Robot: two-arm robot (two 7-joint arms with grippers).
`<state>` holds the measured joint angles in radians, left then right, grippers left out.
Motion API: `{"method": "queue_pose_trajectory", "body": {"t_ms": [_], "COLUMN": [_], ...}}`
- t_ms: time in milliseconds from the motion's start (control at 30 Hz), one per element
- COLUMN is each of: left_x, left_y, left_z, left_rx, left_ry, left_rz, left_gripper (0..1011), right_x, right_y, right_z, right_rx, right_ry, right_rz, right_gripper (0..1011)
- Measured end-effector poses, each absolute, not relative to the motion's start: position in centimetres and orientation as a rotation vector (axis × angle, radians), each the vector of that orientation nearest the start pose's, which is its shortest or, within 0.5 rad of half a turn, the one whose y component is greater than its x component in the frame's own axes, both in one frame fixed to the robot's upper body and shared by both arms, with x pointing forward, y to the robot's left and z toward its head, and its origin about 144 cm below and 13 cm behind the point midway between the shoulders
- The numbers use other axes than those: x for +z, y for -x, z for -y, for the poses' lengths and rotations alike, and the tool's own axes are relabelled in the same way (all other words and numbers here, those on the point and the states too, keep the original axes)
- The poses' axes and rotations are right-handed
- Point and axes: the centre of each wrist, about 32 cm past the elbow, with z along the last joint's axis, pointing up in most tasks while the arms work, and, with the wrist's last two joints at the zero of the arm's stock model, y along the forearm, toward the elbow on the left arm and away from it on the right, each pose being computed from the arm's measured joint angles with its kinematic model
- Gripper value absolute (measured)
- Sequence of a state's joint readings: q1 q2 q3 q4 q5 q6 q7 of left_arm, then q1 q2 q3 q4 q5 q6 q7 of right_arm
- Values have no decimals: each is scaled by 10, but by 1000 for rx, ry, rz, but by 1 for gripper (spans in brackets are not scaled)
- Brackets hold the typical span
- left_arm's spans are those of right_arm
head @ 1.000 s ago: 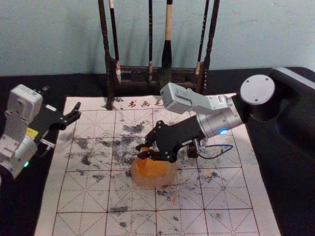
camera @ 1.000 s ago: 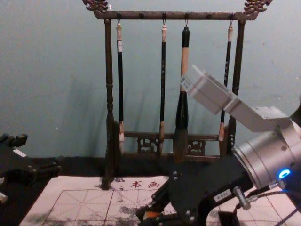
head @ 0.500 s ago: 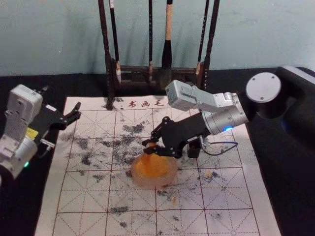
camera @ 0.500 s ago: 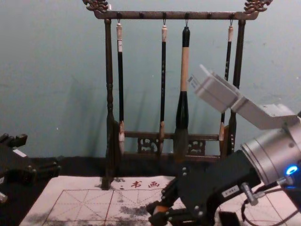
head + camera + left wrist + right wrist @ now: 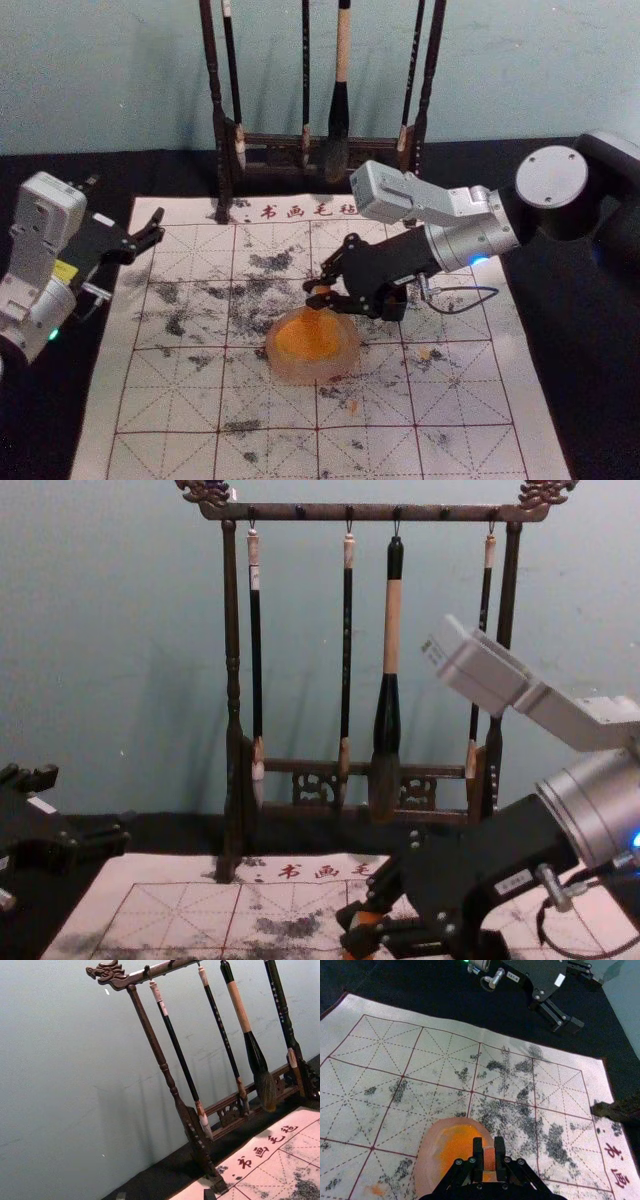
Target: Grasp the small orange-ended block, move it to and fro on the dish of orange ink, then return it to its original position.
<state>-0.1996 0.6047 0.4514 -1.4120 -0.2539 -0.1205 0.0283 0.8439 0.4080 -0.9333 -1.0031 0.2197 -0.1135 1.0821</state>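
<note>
Ink dish [image 5: 310, 374] comes nearest, a rounded, pale pink thing on the gridded mat [image 5: 170, 400], with orange ink [image 5: 300, 340] across its middle. Over its far edge, leaning in from the right, is the right gripper [image 5: 489, 1142], its fingers closed on the small block [image 5: 489, 1160], which is pinched between the two tips. The gripper hides part of it, so whether its lower end touches the ink I can't say for certain. I'd judge the block light and stiff, unlikely to squash, but apt to twist or slip if wet ink creeps up to the pads. The best hold is squarely on its flat sides, high up and clear of the orange end, firm enough to resist drag. A gentle to-and-fro should suit it; pressing hard might shove the dish. Beyond, off to the left, the left gripper [image 5: 84, 808] is idle with its fingers wide apart. Farthest back, brushes [image 5: 392, 630] hang from a wooden rack [image 5: 231, 680].
</note>
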Motion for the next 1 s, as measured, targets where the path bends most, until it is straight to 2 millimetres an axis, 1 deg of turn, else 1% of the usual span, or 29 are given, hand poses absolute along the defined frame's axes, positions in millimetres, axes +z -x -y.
{"method": "queue_pose_trajectory", "body": {"t_ms": [533,1000], "left_x": [1140,1140], "left_y": [-489,-489], "left_z": [-310,-310], "left_rx": [1248,1248], "left_ry": [-304,-304], "left_rz": [285,285], "left_gripper": [1001,1001], "right_x": [1223,1224], "right_y": [-615,-604], "right_z": [224,222], "right_rx": [13,66], "right_ry": [608,611], "right_rz": [273,281], "right_gripper": [132,132]}}
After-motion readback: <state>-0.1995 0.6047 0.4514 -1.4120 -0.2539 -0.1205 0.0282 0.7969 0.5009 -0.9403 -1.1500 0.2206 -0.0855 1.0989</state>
